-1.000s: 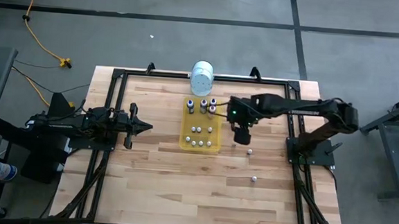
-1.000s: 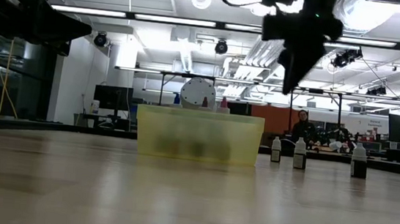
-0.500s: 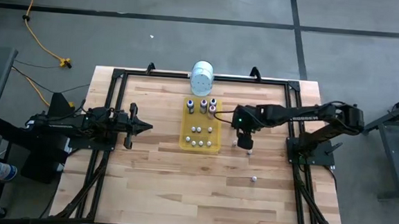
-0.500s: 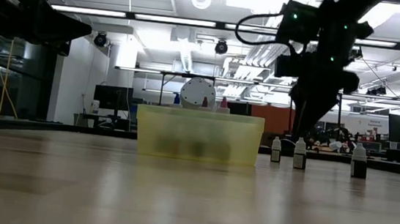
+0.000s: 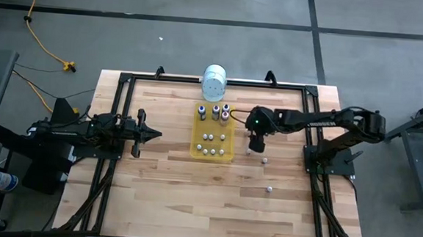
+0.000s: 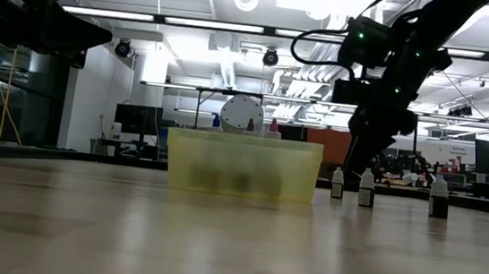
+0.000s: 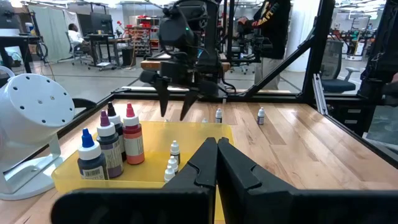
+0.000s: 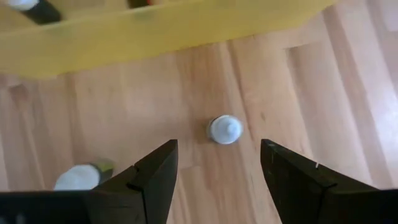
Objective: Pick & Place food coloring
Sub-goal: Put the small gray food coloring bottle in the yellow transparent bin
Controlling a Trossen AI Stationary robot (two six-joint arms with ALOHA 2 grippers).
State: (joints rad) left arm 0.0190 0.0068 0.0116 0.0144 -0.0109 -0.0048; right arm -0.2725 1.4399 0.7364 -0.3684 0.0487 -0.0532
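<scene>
The food coloring is a set of tiny bottles with whitish caps. Several stand in the yellow tray (image 5: 212, 149), with taller blue, purple and red ones (image 7: 109, 146) at its far end. Three more stand on the table right of the tray (image 6: 366, 187). My right gripper (image 5: 256, 146) hangs open, pointing steeply down, just above one of these (image 8: 224, 129). One finger is on each side of that bottle and neither touches it. A second loose bottle (image 8: 78, 177) stands close by. My left gripper (image 5: 155, 135) waits shut at the table's left, pointing level.
A large white cylindrical container (image 5: 214, 82) stands at the far edge, behind the tray. Two loose bottles (image 5: 265, 160) (image 5: 269, 188) stand nearer the front, right of the tray. A black frame (image 5: 126, 76) runs round the table. A person stands beyond the far edge (image 7: 267, 25).
My right gripper has sunk from well above the table to just over the loose bottles beside the tray, and now points a little less steeply downward. Its fingers have stayed open. The bottles and the tray have not moved.
</scene>
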